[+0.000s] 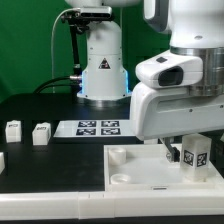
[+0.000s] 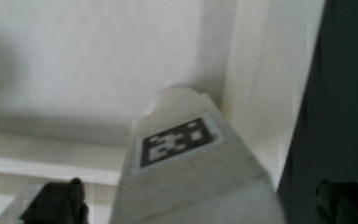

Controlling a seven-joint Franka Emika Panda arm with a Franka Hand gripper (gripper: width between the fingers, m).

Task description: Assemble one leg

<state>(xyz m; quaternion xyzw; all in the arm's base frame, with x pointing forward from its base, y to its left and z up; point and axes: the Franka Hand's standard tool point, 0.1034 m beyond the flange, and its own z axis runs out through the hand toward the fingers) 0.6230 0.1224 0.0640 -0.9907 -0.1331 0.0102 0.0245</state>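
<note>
A white leg (image 1: 193, 156) with a black-and-white tag stands at the near right corner of the flat white panel (image 1: 140, 170). My gripper (image 1: 186, 152) is lowered around it. In the wrist view the leg (image 2: 185, 150) runs up between my two dark fingertips (image 2: 55, 203). A light gap shows between each fingertip and the leg's sides, so the jaws stand open around it. Three more legs (image 1: 14, 130) (image 1: 41, 133) stand on the black table at the exterior view's left.
The marker board (image 1: 97, 127) lies on the table in front of the robot base (image 1: 103, 70). The panel's near left corner has a raised socket (image 1: 120, 158). My arm's white body hides the table's right back part.
</note>
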